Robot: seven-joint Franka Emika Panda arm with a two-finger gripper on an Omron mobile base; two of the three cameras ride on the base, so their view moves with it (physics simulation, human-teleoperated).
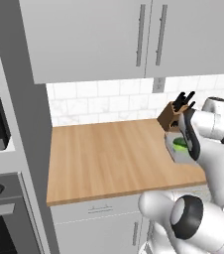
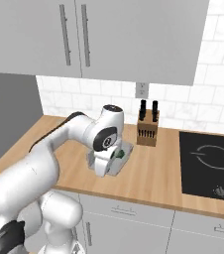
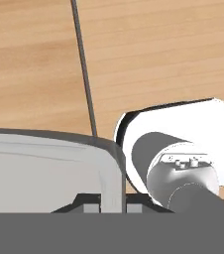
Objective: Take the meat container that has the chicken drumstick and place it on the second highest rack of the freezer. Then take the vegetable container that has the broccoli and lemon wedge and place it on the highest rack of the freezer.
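My tool [image 3: 113, 207] is pinched narrow on the rim of the vegetable container [image 2: 124, 153], nearer the table's [image 1: 109, 154] front edge, beside the knife block [image 2: 147, 130].

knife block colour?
Brown wood with black knife handles; the knife block shows best in the right base view.

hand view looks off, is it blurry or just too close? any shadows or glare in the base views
Hand view: sharp but very close, the grey tray rim cropped at the frame's bottom. Left base view: flat even light, no glare on the wooden counter. Right base view: a soft shadow only under the wall cabinets, the dark cooktop without reflections.
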